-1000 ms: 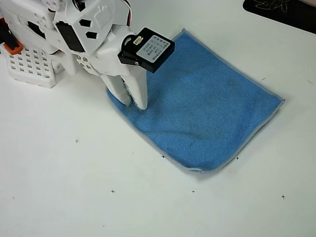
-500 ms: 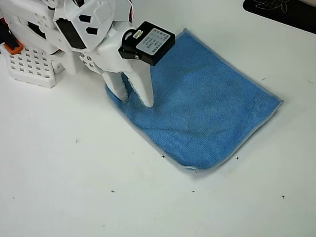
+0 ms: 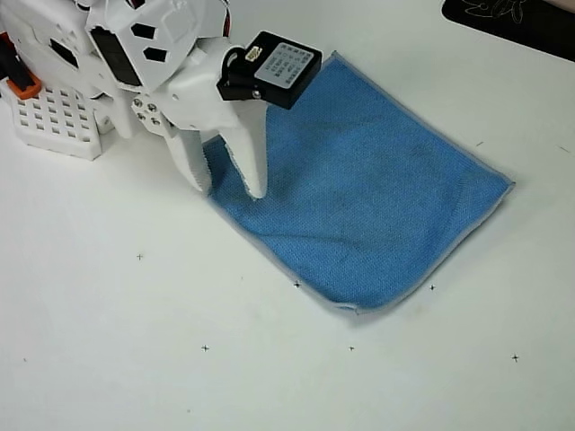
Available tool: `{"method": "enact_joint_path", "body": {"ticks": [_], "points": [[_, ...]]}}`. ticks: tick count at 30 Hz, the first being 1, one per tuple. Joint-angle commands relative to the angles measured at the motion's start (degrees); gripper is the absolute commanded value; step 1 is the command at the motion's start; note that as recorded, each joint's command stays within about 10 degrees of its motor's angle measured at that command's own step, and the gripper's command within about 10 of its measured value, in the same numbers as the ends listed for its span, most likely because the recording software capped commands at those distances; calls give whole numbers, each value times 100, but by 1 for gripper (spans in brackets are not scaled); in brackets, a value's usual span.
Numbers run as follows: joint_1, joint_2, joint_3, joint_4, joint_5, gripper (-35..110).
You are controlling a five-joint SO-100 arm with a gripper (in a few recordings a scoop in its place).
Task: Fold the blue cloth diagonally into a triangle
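The blue cloth point(image 3: 368, 202) lies flat on the white surface point(image 3: 135, 341), toward its upper middle. The white pincer point(image 3: 226, 187) stands with fingers apart over the cloth's left corner, one finger on the cloth, the other at its edge.

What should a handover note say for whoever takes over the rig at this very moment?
Gripper: open, tips down at the left corner of the blue cloth in the overhead view, one finger on the cloth, the other at its edge; nothing gripped.
Cloth: lying flat and spread on the white table, unfolded.
Done: gripper placed at the corner.
Left: pinch that corner, carry it across to the opposite corner, release to form the triangle.
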Motion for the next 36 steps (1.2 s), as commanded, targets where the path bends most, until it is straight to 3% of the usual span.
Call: {"method": "enact_joint_path", "body": {"ticks": [1, 16, 27, 36], "points": [[-53, -982, -991, 167, -352, 35], [-729, -4869, -2881, -229, -466, 35], [-800, -5467, -4709, 431, -668, 35], [-1160, -6372, -6203, 404, -571, 35]]}}
